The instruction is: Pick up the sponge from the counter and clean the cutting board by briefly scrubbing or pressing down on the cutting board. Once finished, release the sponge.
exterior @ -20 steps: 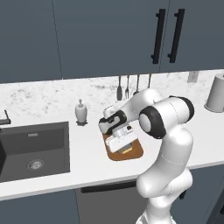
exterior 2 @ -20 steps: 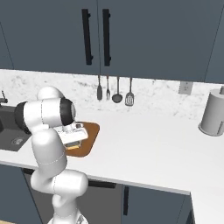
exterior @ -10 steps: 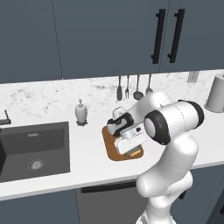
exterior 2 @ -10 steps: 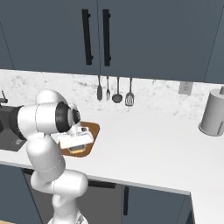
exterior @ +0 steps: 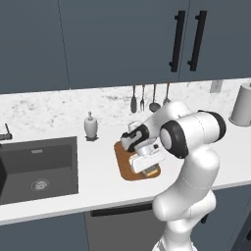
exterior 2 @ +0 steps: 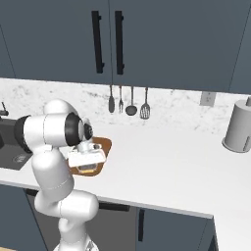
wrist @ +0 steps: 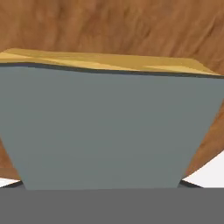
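Hand view has the sponge right against the camera: grey layer facing it, yellow strip at the far edge, wood grain of the cutting board behind. Sponge sits so close between the fingers that the gripper reads as clamped on it, though the finger tips themselves are hidden. Likely held grey face toward the hand so it can be pushed flat into the wood.

Left base view: arm folded low, hand pointing down over the near end of the cutting board, sponge just under the hand, on or just above the wood; contact can't be told. Judged mid scrub/press, release not yet done.

Board lies on the white counter, right of the dark sink, soap bottle behind it. Utensils hang on the backsplash, grey canister far right, dark cabinets above.
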Robot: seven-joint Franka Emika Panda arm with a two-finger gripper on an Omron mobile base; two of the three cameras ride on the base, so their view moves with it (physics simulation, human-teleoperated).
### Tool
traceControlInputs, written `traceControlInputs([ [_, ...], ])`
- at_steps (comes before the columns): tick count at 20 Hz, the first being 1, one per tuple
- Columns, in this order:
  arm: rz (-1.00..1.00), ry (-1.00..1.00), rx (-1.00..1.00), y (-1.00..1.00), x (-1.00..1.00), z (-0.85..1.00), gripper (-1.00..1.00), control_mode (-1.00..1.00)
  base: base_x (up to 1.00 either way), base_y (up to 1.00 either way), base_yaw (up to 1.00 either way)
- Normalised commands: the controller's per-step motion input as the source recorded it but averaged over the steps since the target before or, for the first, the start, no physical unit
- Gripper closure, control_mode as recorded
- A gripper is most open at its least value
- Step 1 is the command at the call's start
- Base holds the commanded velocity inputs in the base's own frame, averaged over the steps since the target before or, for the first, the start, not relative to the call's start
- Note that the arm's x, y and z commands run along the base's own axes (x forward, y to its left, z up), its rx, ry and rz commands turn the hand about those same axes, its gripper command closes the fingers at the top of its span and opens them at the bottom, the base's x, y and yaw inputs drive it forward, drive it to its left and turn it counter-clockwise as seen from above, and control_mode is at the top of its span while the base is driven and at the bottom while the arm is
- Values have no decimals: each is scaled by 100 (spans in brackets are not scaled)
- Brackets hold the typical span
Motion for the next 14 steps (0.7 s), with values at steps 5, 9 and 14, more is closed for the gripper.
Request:
traceControlInputs([
  [5, 0, 1, -1, 60, -44, -16, 100, -100, 0, 0, 0],
  [9, 1, 4, 0, 15, -14, -41, 100, -100, 0, 0, 0],
  [14, 0, 11, -3, 30, -1, -67, 100, -100, 0, 0, 0],
])
